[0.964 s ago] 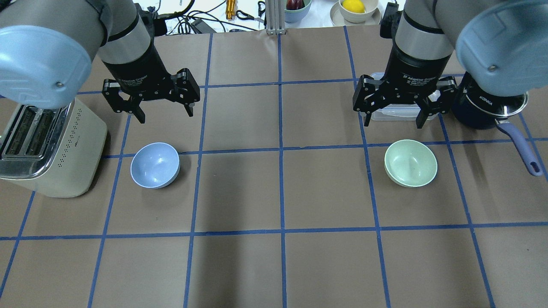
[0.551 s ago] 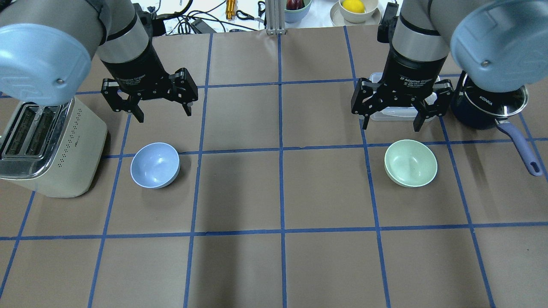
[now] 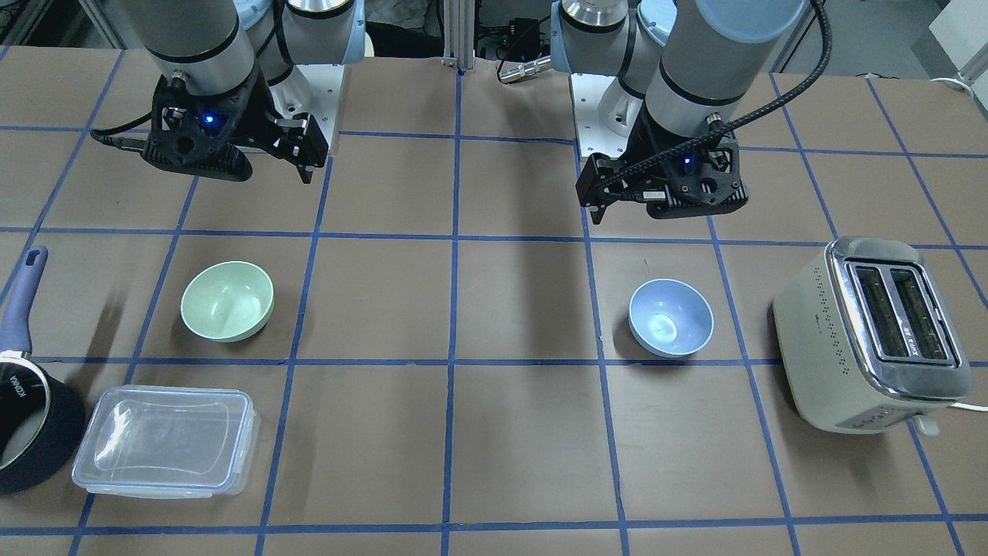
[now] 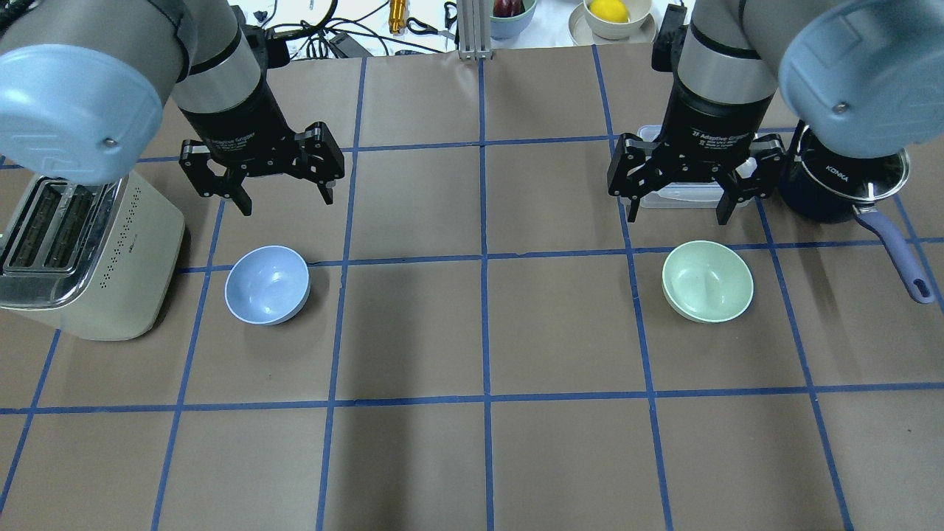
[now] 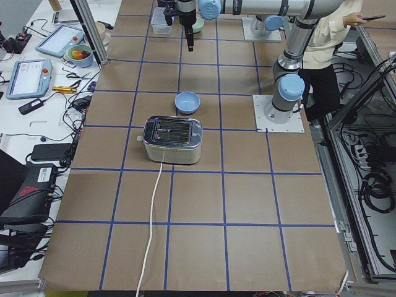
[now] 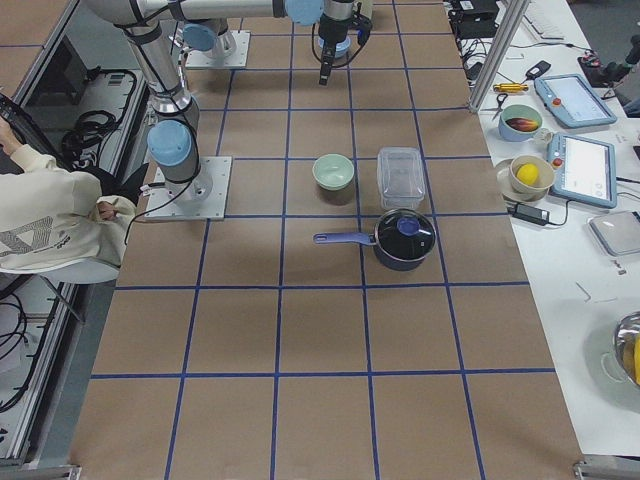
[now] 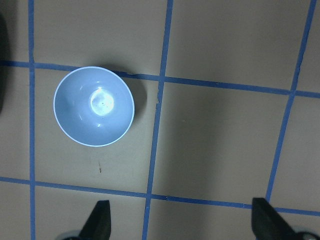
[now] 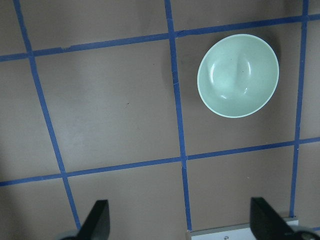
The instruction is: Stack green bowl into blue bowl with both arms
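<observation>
The green bowl (image 4: 707, 282) sits upright on the table's right half; it also shows in the front view (image 3: 227, 301) and the right wrist view (image 8: 238, 75). The blue bowl (image 4: 267, 285) sits upright on the left half, next to the toaster; it also shows in the front view (image 3: 670, 317) and the left wrist view (image 7: 94, 106). My left gripper (image 4: 286, 200) hangs open and empty above the table, just beyond the blue bowl. My right gripper (image 4: 677, 214) hangs open and empty, just beyond the green bowl. Neither gripper touches a bowl.
A cream toaster (image 4: 81, 251) stands left of the blue bowl. A clear lidded container (image 3: 164, 440) and a dark blue saucepan (image 4: 841, 184) with a long handle lie beyond and to the right of the green bowl. Dishes with fruit (image 4: 609, 11) sit past the far edge.
Both arms shifted only slightly and came back near where they were. Both grippers stay open and the bowls have not moved.
</observation>
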Tool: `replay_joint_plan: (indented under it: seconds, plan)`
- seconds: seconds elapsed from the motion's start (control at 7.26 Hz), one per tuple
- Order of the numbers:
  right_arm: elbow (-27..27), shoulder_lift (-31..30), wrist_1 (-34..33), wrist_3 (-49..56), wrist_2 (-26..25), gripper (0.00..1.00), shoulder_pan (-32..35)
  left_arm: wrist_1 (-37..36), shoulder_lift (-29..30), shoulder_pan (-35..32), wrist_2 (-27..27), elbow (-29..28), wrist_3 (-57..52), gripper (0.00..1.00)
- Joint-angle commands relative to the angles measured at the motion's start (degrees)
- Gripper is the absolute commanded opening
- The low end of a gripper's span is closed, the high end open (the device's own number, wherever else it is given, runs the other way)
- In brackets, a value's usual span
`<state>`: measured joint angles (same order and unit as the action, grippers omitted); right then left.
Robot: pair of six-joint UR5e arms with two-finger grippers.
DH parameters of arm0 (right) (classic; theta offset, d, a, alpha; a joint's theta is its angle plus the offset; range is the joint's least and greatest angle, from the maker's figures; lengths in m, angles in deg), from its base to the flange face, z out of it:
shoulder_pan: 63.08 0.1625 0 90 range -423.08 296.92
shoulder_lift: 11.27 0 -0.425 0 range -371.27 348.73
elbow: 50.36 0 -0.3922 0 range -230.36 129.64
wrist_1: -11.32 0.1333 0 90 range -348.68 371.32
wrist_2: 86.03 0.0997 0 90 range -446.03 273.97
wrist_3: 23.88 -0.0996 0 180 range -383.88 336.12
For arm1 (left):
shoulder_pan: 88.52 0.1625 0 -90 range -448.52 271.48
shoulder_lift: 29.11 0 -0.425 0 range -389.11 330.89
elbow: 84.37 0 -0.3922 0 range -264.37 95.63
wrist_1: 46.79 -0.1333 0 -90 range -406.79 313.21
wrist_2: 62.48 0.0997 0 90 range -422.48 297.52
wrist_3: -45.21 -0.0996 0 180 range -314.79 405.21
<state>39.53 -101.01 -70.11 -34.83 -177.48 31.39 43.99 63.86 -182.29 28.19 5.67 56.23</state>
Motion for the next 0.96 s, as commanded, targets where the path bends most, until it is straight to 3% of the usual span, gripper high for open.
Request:
replay_joint_plan:
  seconds: [0.0,0.55,0.83]
  plan:
    - [-2.3,0.1,0.3,2.2,-0.1,1.00,-0.3,-0.2,0.0,0.4,0.3,-0.6,-0.1,1.00]
    - [-3.5,0.4,0.7,2.3,1.0,1.00,0.0,1.3,-0.5,0.5,0.6,-1.3,-2.9,1.00]
    - [-3.5,0.4,0.4,2.1,1.0,1.00,0.0,1.5,-0.8,0.5,4.1,-0.6,-2.9,1.00]
